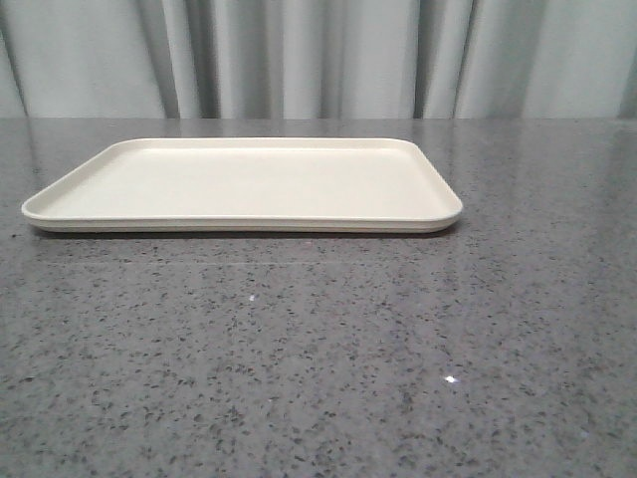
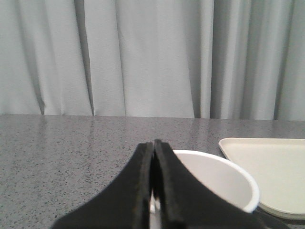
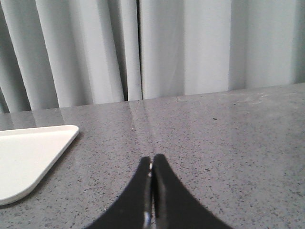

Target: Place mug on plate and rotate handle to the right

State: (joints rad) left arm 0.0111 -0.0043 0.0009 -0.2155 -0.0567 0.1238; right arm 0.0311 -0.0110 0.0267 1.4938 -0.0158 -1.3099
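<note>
With both jaws pressed shut, we saw the white cylindrical mug (image 2: 224,179) low in the left wrist frame beside the cream rectangular plate (image 2: 271,176); we judged opening wide before approaching wisest

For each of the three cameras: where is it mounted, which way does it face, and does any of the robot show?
Front view: looks forward over the grey table at the empty plate and curtain; no robot part shows.
Left wrist view: on the left arm, facing the curtain; the left hand, fingers pressed together, sits in front of the mug, which stands beside the plate, not on it.
Right wrist view: on the right arm, facing the curtain; the shut right hand shows.
All three share the plate; only the left wrist shows the mug.
</note>
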